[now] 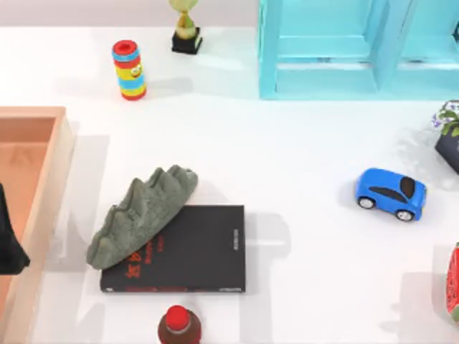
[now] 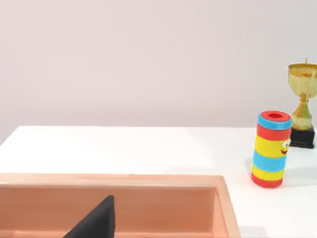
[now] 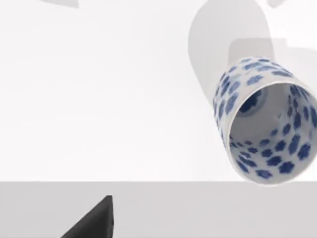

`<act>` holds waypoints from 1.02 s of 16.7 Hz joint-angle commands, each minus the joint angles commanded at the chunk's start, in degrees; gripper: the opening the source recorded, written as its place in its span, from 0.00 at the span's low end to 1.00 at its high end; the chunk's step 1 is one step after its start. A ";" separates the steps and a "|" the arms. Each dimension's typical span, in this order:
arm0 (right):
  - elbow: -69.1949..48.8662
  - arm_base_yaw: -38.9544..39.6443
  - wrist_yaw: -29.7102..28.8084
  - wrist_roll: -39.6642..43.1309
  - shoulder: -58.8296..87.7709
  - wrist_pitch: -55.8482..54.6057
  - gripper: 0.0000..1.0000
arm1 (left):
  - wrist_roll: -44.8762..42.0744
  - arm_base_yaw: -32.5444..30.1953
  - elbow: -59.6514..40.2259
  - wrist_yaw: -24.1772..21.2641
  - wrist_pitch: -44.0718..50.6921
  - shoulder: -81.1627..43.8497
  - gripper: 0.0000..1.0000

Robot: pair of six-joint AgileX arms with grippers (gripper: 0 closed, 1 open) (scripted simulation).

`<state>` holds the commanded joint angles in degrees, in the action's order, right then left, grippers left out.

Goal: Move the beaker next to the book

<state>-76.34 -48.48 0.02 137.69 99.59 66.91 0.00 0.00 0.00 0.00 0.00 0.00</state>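
If the grip lands off-centre: the beaker (image 3: 265, 121), a thin-walled open cylinder, may tip or roll away across the smooth white table (image 1: 301, 236).
Beaker place: on the table under the right gripper (image 3: 91, 223), apart from it; how far it stands from the book (image 1: 201, 251) cannot be told.
Right gripper: above the beaker; open or clenched, I cannot tell.
Left gripper (image 1: 11, 247): parked over the wooden tray (image 1: 43, 179) at the table's left; its state cannot be told either.
Risk at the book: the rock (image 1: 140, 211) lies across the book's left corner and the bottle (image 1: 178, 326) stands just in front of it, so a low approach could knock either one.
Risk on the way: the toy car (image 1: 391, 193) sits on the right side of the table and would likely roll if brushed.
Beaker surface: pale and glossy, dotted with dark-blue flecks inside and out; probably slippery.
Book: flat, black, matt, rectangular, with red lettering.
Rock: grey-green, rough, jagged along its ridge.
Safest spot: probably the bare table right of the book.
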 joint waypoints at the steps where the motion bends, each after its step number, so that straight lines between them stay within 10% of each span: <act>1: 1.54 0.02 0.00 -0.02 0.60 -2.32 1.00 | 0.00 0.00 0.00 0.00 0.00 0.00 1.00; 12: 12.92 0.00 -0.02 -0.01 5.19 -18.24 1.00 | 0.00 0.00 0.00 0.00 0.00 0.00 1.00; 17: 12.92 0.00 -0.02 -0.01 5.19 -18.24 0.62 | 0.00 0.00 0.00 0.00 0.00 0.00 1.00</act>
<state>-63.42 -48.48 0.00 137.68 104.78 48.67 0.00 0.00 0.00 0.00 0.00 0.00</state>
